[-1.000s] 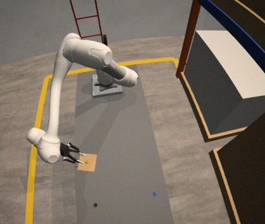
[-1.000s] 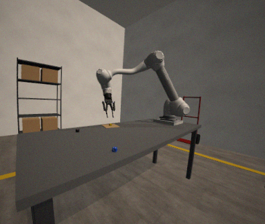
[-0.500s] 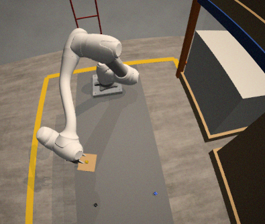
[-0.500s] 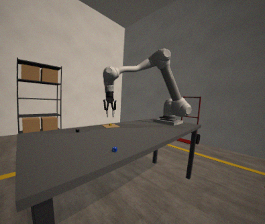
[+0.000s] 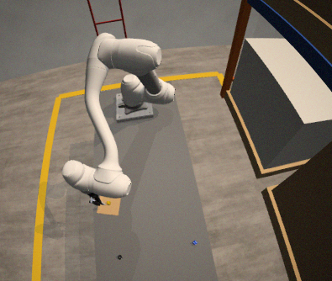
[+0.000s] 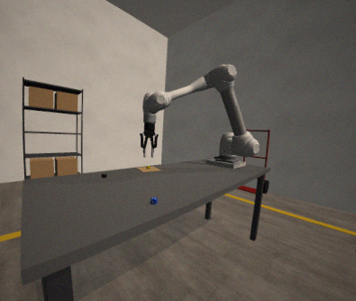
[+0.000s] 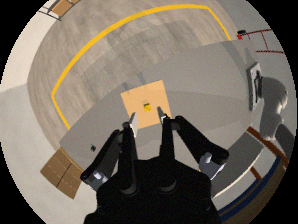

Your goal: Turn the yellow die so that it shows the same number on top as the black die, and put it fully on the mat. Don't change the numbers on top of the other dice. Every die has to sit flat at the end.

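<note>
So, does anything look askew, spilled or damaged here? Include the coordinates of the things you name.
Nothing stands out: the yellow die (image 5: 108, 203) (image 6: 148, 168) (image 7: 147, 107) is on the mat (image 5: 113, 210) (image 6: 156, 169) (image 7: 138, 119), and no spill or damage shows; die numbers are too small to read.

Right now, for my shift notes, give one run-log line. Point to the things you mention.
jaws (image 5: 103, 204) (image 6: 148, 156): apart, nothing held | yellow die (image 5: 108, 203) (image 6: 148, 168) (image 7: 147, 107): on mat (image 5: 113, 210) (image 6: 156, 169) (image 7: 136, 95) | black die (image 5: 119, 257) (image 6: 104, 176) (image 7: 93, 148): off mat

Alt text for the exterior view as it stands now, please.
Gripper, fingers apart and pointing down, above the yellow die on a tan mat. The black die and blue die sit off the mat on the grey table.
</note>
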You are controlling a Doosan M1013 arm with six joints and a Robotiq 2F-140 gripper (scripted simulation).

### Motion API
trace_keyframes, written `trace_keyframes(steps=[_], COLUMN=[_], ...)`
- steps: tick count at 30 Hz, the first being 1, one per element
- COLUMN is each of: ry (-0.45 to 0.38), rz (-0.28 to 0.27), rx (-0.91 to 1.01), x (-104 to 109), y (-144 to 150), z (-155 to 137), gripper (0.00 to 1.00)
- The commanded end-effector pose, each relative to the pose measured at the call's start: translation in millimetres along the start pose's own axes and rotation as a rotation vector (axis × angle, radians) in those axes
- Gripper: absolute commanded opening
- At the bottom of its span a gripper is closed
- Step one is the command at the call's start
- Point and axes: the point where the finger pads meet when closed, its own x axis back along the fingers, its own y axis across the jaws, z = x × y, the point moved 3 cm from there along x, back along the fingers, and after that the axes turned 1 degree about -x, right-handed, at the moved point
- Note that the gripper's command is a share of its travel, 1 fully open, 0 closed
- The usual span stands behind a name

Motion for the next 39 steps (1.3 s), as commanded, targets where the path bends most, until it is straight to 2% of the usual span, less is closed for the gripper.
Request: trace_keyframes(steps=[1,2,20,27,39], ry=[0.028,0.028,0.028,0.028,0.028], rz=[-0.001,-0.001,-0.001,-0.001,-0.001], rx=[-0.003,-0.003,-0.003,-0.003,-0.003], x=[0.4,0.4,0.6,7.6,60.5], y=[0.3,0.3,0.3,0.3,0.2], z=[-5.3,-5.3,-5.3,-5.5,-7.0], gripper=[0.40,1.00,1.00,1.00,1.00])
